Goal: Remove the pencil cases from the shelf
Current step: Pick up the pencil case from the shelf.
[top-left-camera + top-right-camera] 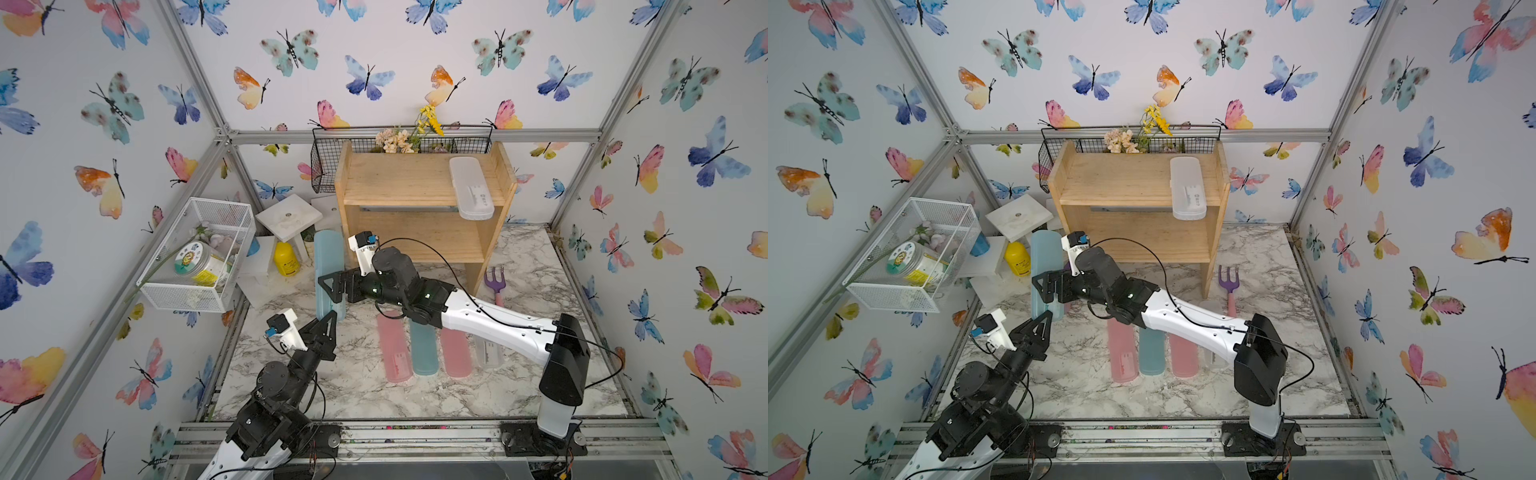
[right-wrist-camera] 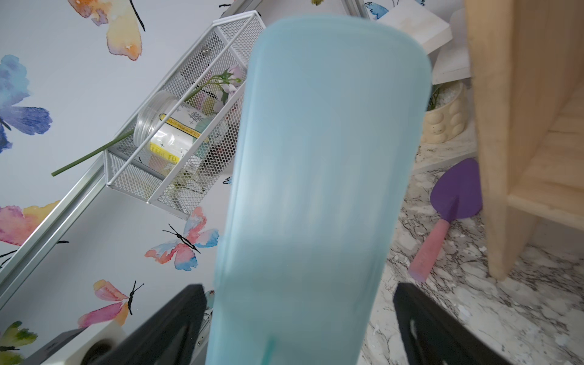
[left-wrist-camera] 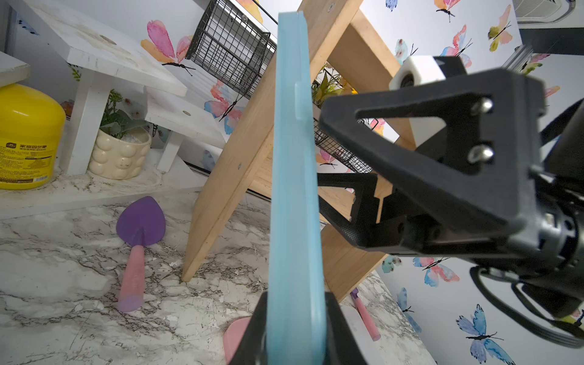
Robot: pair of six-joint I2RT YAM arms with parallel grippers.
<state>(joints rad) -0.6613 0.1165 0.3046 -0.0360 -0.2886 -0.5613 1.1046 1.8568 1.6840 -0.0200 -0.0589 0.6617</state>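
A teal pencil case (image 1: 328,257) (image 3: 292,189) is held up off the table to the left of the wooden shelf (image 1: 407,178), one end clamped in my left gripper (image 1: 328,322) (image 3: 295,319), which is shut on it. My right gripper (image 1: 332,289) (image 2: 298,294) is open and straddles the same case (image 2: 316,173), with gaps on both sides. A frosted white pencil case (image 1: 471,187) (image 1: 1187,187) lies on the shelf's top tier at the right, overhanging the front edge. On the table lie a pink case (image 1: 392,349), a teal case (image 1: 424,351), another pink case (image 1: 455,353) and a frosted white case (image 1: 488,353), partly under my right arm.
A purple garden fork (image 1: 494,280) lies by the shelf's right leg and a purple trowel (image 3: 140,224) by its left leg. A white mesh basket (image 1: 195,253) hangs at the left, a black wire basket (image 1: 328,166) behind the shelf. A yellow bottle (image 1: 286,258) and white stands (image 1: 289,216) crowd the back left.
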